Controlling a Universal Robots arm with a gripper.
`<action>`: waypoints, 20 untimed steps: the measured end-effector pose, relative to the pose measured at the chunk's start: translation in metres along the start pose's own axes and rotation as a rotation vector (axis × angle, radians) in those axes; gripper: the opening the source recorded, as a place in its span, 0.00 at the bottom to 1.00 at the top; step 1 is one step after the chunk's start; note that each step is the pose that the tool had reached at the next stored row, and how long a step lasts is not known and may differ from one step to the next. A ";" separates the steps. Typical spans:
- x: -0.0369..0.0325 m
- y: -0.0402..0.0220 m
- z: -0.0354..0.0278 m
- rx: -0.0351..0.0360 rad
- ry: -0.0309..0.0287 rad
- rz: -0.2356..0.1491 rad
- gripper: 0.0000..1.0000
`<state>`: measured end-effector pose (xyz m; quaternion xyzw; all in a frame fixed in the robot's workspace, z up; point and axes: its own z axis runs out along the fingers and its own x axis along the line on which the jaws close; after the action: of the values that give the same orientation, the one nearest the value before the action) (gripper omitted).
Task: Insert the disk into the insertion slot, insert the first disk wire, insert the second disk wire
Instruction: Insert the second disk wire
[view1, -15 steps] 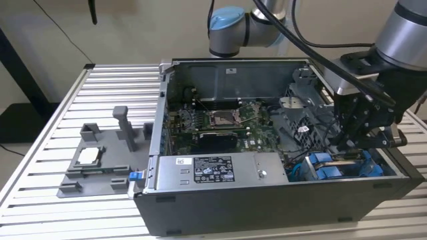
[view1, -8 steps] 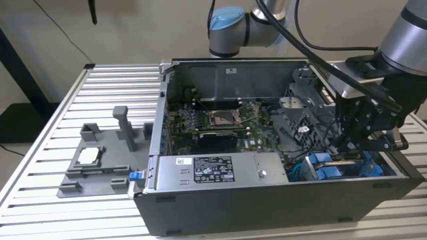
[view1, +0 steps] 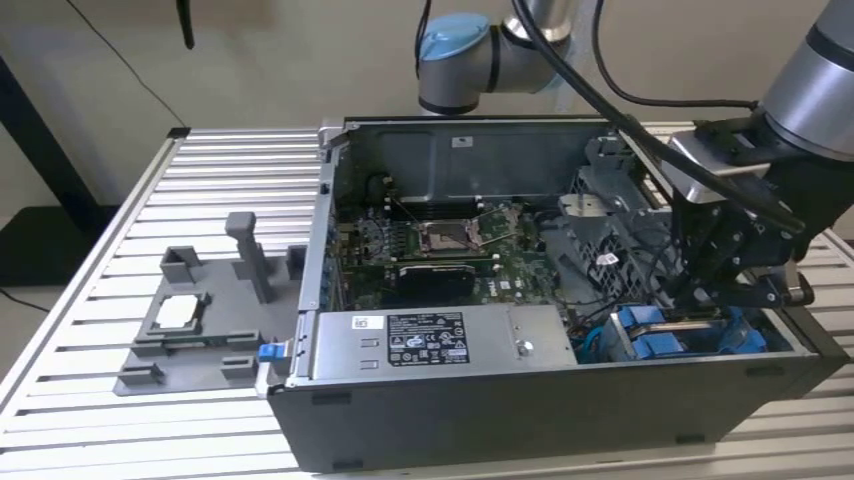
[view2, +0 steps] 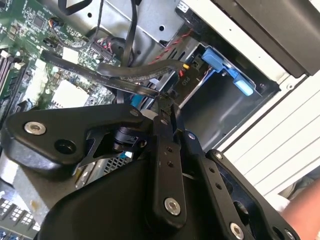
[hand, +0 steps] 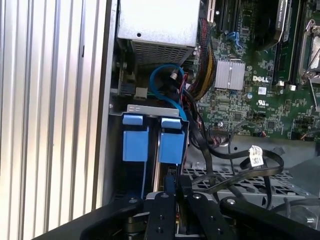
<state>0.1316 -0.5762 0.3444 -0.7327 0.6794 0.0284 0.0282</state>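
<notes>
**One gripper (view1: 703, 300), nearly closed, right over the seated disk (view1: 641, 332)**

Exterior view: the gripper hangs low inside the open computer case (view1: 534, 420), at the exterior view's right. The disk in its blue frame sits in the case's near corner, just beside the power supply box (view1: 427, 345). It lies straight below the gripper. Can't tell whether they are touching or just apart.

Second wrist view: the gripper (view2: 161, 102) has its jaws drawn close together. A black wire (view2: 125, 75) runs up to the tips and looks pinched there, which is my read and not certain. The disk's blue frame (view2: 227, 70) sits just past the tips, further into the case corner.

First wrist view: two blue frames stand side by side in the drive bay (hand: 150, 108). I take the disk (hand: 171, 142) to be the one in line with the gripper (hand: 175, 197), with the second blue frame (hand: 135, 140) beside it. The disk looks fully in its slot, standing on edge. I judge its long axis runs down into the bay along the gripper's line. Its tabbed end points out toward the case's open side. The circuit board (hand: 240, 100) lies off to the side, well apart from the tips.
</notes>
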 end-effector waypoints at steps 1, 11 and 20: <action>0.0002 -0.0006 0.0008 -0.0014 -0.0018 0.001 0.16; 0.0041 -0.0046 0.0060 -0.0259 -0.0090 0.007 0.16; 0.0074 -0.0077 0.0062 -0.0283 -0.0166 0.008 0.24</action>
<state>0.1398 -0.5825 0.3376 -0.7300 0.6816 0.0442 0.0233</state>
